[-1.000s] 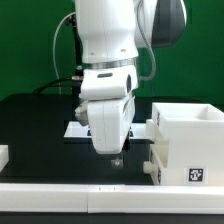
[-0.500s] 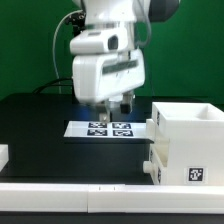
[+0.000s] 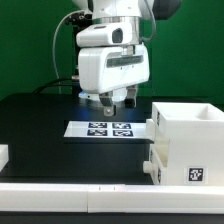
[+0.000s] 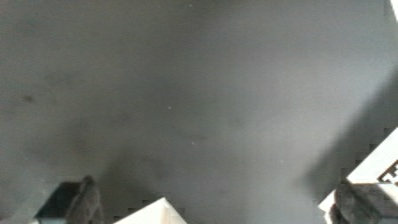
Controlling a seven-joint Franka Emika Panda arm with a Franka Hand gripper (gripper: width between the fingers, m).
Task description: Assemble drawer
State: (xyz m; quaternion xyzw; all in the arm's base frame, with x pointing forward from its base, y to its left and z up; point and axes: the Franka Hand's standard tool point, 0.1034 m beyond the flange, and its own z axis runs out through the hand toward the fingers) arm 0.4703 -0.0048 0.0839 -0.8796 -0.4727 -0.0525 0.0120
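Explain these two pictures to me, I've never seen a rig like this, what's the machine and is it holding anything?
The big white machine is a robot arm; its two-finger gripper hangs open above a black table and holds nothing. One picture comes from a camera off the arm; the other looks down from the wrist, showing mostly dark tabletop and the fingertips. On the table lie a flat white marker board with square tags and, at the exterior view's right, the boxy white drawer housing.
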